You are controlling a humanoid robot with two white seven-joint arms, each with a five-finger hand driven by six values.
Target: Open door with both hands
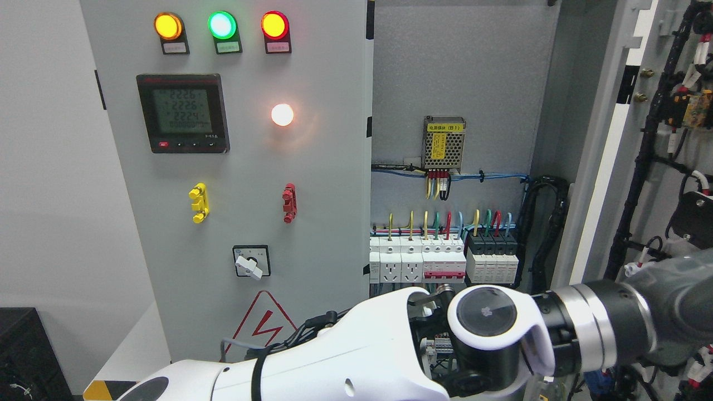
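The grey cabinet has two doors. Its left door (239, 167) is closed and carries lamps, a meter and a rotary switch. The right door (599, 167) stands swung wide open at the picture's right, with black wiring on its inner face (663, 167). My left arm (356, 351) comes in from the lower left, white up to a black-capped joint (486, 314). It reaches across past a silver ring to a dark grey end, my left hand (674, 303), low in front of the open door. What that hand touches is hidden. No right arm shows.
Inside the open cabinet are a row of breakers (440, 262), coloured wires and a small power supply (444, 143). A black cable bundle (548, 223) runs down the hinge side. A white wall stands at left, with a black box (25, 356) at the lower left.
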